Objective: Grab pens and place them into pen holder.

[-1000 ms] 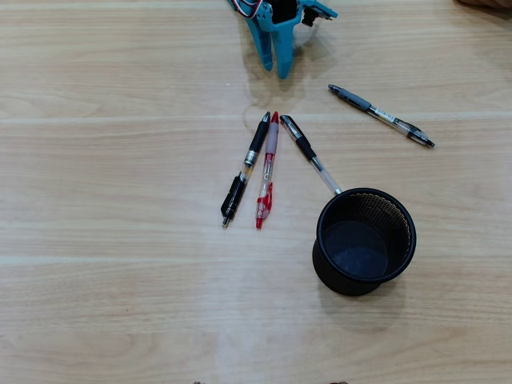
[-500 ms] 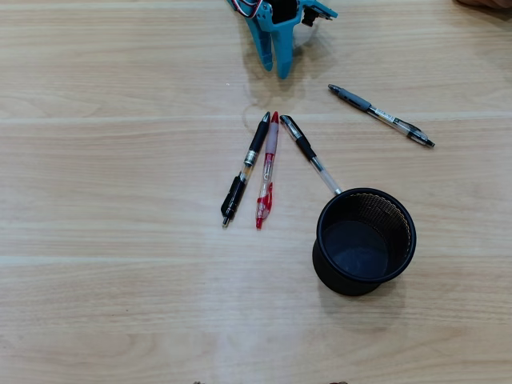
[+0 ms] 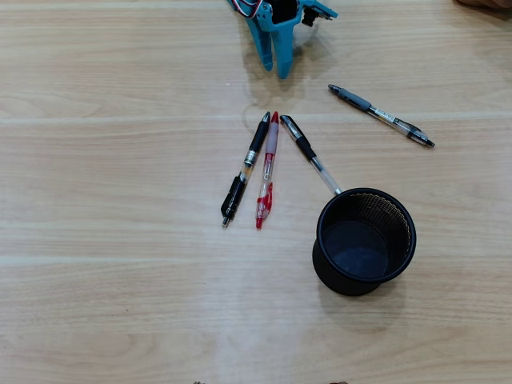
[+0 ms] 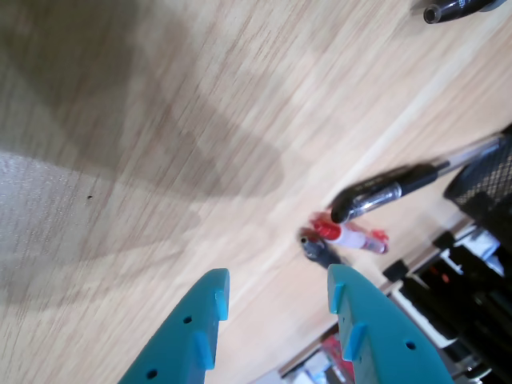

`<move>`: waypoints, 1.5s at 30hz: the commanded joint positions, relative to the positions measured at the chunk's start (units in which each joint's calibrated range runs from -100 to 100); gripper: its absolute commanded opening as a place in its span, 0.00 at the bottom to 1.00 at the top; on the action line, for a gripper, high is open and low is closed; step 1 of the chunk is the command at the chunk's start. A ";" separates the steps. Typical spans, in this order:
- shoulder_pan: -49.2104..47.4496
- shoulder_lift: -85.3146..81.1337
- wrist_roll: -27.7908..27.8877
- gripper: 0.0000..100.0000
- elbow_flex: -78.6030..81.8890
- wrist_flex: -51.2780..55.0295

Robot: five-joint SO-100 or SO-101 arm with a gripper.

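Teal claw (image 4: 276, 288) hovering spread and empty near the counter's far edge.
Four click pens are lying mid-counter: red pen (image 3: 266, 168) between two black ones; mesh pen holder (image 3: 365, 241) standing nearer the right edge.

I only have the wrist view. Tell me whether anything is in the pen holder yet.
Observer: Nothing. The overhead view looks straight into the pen holder, and only its dark floor shows.
Operator: Give me the pen count on the table.
Observer: Four. In the overhead view the red pen has the left black pen beside it and the right black pen on its other side. The far black pen lies apart at upper right.
Operator: Name the one nearest the holder.
Observer: The right black pen. Its clear end runs up to the holder's rim.
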 commanded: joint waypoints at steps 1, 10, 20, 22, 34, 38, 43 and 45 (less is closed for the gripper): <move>0.42 0.00 0.35 0.15 0.14 3.58; 0.66 0.00 0.35 0.14 0.14 3.58; 0.82 0.00 0.35 0.14 0.23 3.58; 1.46 0.00 0.35 0.14 0.23 3.58; 0.66 0.08 0.45 0.14 0.23 3.76; -2.08 0.08 0.45 0.14 0.23 3.76; -2.08 0.08 0.45 0.15 0.23 3.76; -1.60 0.08 0.45 0.14 0.23 3.67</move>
